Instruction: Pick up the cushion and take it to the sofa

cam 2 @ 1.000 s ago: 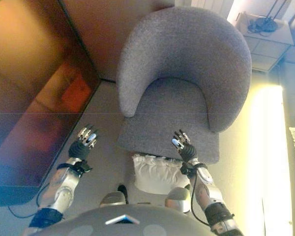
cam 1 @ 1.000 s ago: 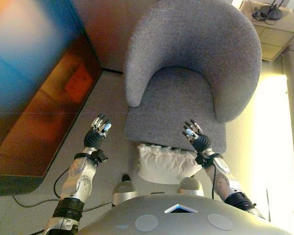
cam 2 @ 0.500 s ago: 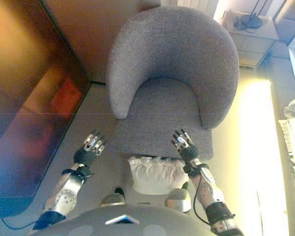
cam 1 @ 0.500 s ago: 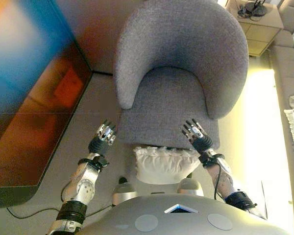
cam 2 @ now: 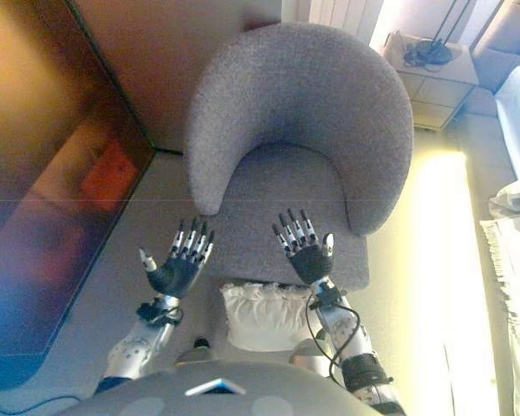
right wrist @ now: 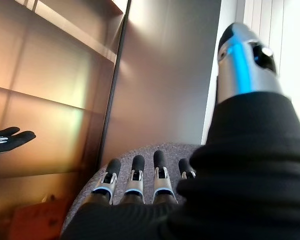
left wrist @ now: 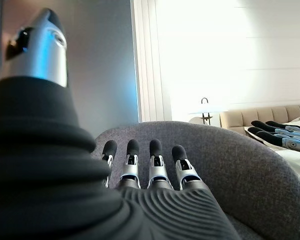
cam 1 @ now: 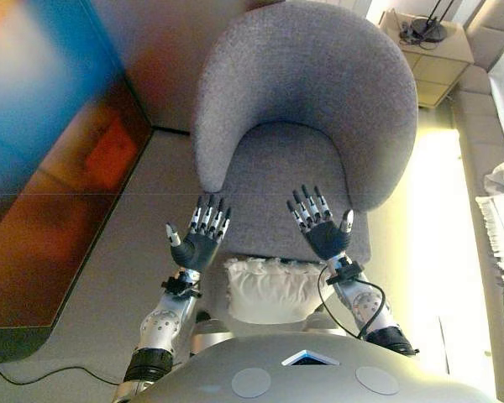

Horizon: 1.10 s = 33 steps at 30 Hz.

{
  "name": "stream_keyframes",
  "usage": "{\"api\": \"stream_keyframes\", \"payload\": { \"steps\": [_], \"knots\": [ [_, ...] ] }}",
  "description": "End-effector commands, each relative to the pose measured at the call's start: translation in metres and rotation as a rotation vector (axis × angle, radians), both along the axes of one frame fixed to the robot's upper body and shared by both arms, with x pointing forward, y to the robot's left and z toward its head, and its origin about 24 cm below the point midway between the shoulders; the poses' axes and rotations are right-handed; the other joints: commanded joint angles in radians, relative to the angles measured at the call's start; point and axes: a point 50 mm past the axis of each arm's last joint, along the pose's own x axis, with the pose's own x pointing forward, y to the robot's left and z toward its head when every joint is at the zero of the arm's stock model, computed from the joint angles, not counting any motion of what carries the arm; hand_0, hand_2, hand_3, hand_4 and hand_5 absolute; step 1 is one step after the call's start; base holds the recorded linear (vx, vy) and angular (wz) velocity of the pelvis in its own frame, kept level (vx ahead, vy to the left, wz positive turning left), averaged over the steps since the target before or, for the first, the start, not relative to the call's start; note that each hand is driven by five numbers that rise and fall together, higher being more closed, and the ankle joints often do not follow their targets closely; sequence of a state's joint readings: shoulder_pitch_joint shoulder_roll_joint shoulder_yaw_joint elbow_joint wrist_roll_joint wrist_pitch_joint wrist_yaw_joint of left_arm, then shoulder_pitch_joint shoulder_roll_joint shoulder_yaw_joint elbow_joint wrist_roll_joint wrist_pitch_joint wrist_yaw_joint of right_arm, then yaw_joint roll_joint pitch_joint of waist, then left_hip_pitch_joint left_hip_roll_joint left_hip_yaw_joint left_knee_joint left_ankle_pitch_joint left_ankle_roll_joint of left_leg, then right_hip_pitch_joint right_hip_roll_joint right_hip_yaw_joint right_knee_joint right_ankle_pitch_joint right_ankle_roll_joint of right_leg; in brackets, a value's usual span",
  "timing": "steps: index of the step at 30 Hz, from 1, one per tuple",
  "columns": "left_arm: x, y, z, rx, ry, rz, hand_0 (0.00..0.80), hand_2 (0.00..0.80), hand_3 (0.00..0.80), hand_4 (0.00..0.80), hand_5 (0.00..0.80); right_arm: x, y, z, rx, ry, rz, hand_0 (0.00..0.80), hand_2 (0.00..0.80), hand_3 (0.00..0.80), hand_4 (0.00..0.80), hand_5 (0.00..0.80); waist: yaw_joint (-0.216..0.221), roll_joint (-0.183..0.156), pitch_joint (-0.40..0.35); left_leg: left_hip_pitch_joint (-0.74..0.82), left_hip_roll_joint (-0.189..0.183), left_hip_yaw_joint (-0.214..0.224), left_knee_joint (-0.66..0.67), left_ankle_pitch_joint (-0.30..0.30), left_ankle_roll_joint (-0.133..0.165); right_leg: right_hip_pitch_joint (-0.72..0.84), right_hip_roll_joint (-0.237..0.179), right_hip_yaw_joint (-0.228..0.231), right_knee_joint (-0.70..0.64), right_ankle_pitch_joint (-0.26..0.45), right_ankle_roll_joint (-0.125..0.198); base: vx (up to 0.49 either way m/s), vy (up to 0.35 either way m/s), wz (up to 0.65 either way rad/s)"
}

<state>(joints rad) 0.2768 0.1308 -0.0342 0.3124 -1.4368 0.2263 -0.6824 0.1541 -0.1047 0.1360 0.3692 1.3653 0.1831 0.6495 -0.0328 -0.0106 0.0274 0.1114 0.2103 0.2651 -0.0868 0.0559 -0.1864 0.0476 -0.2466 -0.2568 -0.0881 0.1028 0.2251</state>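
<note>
A white frilled cushion point(cam 1: 273, 289) lies on the floor against the front edge of a grey armchair point(cam 1: 307, 126), just in front of my body. My left hand point(cam 1: 202, 245) is raised, palm up and open, over the chair's front left corner, above the cushion's left end. My right hand point(cam 1: 323, 237) is raised and open over the chair seat's front right, above the cushion's right end. Neither hand touches the cushion. In the wrist views the left fingers point(left wrist: 150, 172) and right fingers point(right wrist: 135, 185) are straight, pointing at the chair back.
A dark glossy cabinet point(cam 1: 50, 168) runs along the left. A small side table point(cam 1: 424, 50) with cables stands behind the chair at the right. White fringed cloth point(cam 1: 500, 218) lies at the right edge. A bed with a beige headboard point(left wrist: 270, 117) shows far off in the left wrist view.
Both hands have risen and turned palm up with fingers spread. The camera has shifted slightly; the cushion has not moved.
</note>
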Motion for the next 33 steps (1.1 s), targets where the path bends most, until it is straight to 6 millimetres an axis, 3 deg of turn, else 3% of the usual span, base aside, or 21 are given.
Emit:
{"api": "stream_keyframes", "payload": {
  "steps": [1, 7, 9, 10, 12, 13, 14, 15, 17, 22, 26, 33],
  "knots": [
    [0.014, 0.008, 0.014, -0.020, -0.102, 0.028, 0.000, 0.000, 0.000, 0.000, 0.000, 0.014, 0.004, 0.020, 0.017, -0.127, 0.017, 0.000, 0.000, 0.000, 0.000, 0.000, 0.032, -0.014, 0.003, -0.046, 0.047, -0.017, 0.061, -0.005, 0.035, -0.032, -0.063, -0.029, 0.023, 0.059, 0.011, 0.014, -0.012, -0.05],
    [0.017, 0.008, 0.017, 0.008, -0.114, 0.009, 0.000, 0.000, 0.000, 0.000, 0.000, 0.013, 0.006, 0.020, -0.011, -0.133, 0.039, 0.000, 0.000, 0.000, 0.000, 0.000, 0.031, -0.014, 0.000, -0.039, 0.045, -0.016, 0.047, 0.001, 0.035, -0.029, -0.054, -0.027, 0.019, 0.057, 0.007, 0.000, 0.000, 0.00],
    [0.017, 0.016, 0.012, 0.161, -0.066, 0.036, 0.000, 0.000, 0.000, 0.000, 0.000, 0.012, 0.004, 0.016, -0.089, -0.118, 0.047, 0.000, 0.000, 0.000, 0.000, 0.000, 0.030, -0.014, 0.001, -0.038, 0.044, -0.020, 0.049, -0.001, 0.033, -0.030, -0.053, -0.023, 0.020, 0.057, 0.007, 0.000, 0.000, 0.00],
    [0.017, 0.024, 0.010, 0.268, -0.027, 0.070, 0.000, 0.000, 0.000, 0.000, 0.000, 0.012, 0.001, 0.013, -0.187, -0.100, 0.043, 0.000, 0.000, 0.000, 0.000, 0.000, 0.030, -0.013, 0.002, -0.039, 0.045, -0.023, 0.052, -0.001, 0.033, -0.030, -0.053, -0.021, 0.022, 0.056, 0.007, 0.038, 0.013, -0.01],
    [0.022, 0.042, 0.012, 0.541, 0.048, 0.143, 0.000, 0.000, 0.000, 0.000, 0.000, 0.015, -0.017, 0.005, -0.611, -0.056, 0.000, 0.000, 0.000, 0.000, 0.000, 0.000, 0.030, -0.014, 0.007, -0.042, 0.044, -0.033, 0.060, -0.004, 0.032, -0.028, -0.054, -0.016, 0.029, 0.051, 0.006, 0.000, 0.000, 0.00],
    [0.026, 0.055, 0.017, 0.822, 0.096, 0.200, 0.000, 0.000, 0.000, 0.000, 0.000, 0.019, -0.033, 0.004, -0.991, -0.044, -0.038, 0.000, 0.000, 0.000, 0.000, 0.000, 0.031, -0.015, 0.018, -0.041, 0.042, -0.041, 0.068, -0.008, 0.033, -0.027, -0.054, -0.008, 0.042, 0.043, 0.005, 0.000, 0.000, 0.00],
    [0.030, 0.063, 0.023, 0.970, 0.106, 0.220, 0.000, 0.000, 0.000, 0.000, 0.000, 0.022, -0.042, 0.007, -1.164, -0.064, -0.050, 0.000, 0.000, 0.000, 0.000, 0.000, 0.031, -0.018, 0.021, -0.052, 0.039, -0.047, 0.075, -0.005, 0.034, -0.037, -0.056, 0.001, 0.052, 0.042, 0.004, 0.000, 0.000, 0.00],
    [0.034, 0.069, 0.029, 1.071, 0.102, 0.228, 0.000, 0.000, 0.000, 0.000, 0.000, 0.025, -0.049, 0.012, -1.229, -0.065, -0.070, 0.000, 0.000, 0.000, 0.000, 0.000, 0.030, -0.021, 0.029, -0.064, 0.036, -0.056, 0.086, -0.006, 0.037, -0.045, -0.056, 0.009, 0.063, 0.038, 0.003, -0.042, 0.011, 0.02],
    [0.035, 0.076, 0.031, 1.214, 0.122, 0.227, 0.000, 0.000, 0.000, 0.000, 0.000, 0.025, -0.058, 0.017, -1.239, -0.044, -0.106, 0.000, 0.000, 0.000, 0.000, 0.000, 0.029, -0.025, 0.045, -0.080, 0.032, -0.063, 0.102, -0.008, 0.040, -0.053, -0.055, 0.018, 0.069, 0.035, -0.001, -0.055, 0.001, 0.02],
    [0.040, 0.084, 0.023, 1.416, 0.197, 0.270, 0.000, 0.000, 0.000, 0.000, 0.000, 0.029, -0.073, 0.006, -1.433, 0.076, -0.198, 0.000, 0.000, 0.000, 0.000, 0.000, 0.031, -0.022, 0.078, -0.124, 0.028, -0.075, 0.145, -0.026, 0.036, -0.088, -0.080, 0.027, 0.079, 0.048, 0.012, -0.042, 0.008, 0.00],
    [0.053, 0.080, 0.020, 1.451, 0.200, 0.279, 0.000, 0.000, 0.000, 0.000, 0.000, 0.040, -0.076, 0.005, -1.450, 0.103, -0.224, 0.000, 0.000, 0.000, 0.000, 0.000, 0.033, -0.018, 0.150, -0.227, 0.042, -0.092, 0.240, -0.048, 0.027, -0.176, -0.117, 0.050, 0.148, 0.049, 0.013, -0.181, -0.001, 0.08],
    [0.094, 0.070, 0.040, 1.465, 0.135, 0.379, 0.000, 0.000, 0.000, 0.000, 0.000, 0.073, -0.089, 0.024, -1.458, 0.143, -0.388, 0.000, 0.000, 0.000, 0.000, 0.000, 0.018, -0.013, 0.327, -0.551, 0.056, -0.176, 0.446, -0.059, 0.007, -0.473, -0.154, 0.121, 0.340, 0.037, 0.004, -0.250, -0.003, 0.06]
  ]
}}
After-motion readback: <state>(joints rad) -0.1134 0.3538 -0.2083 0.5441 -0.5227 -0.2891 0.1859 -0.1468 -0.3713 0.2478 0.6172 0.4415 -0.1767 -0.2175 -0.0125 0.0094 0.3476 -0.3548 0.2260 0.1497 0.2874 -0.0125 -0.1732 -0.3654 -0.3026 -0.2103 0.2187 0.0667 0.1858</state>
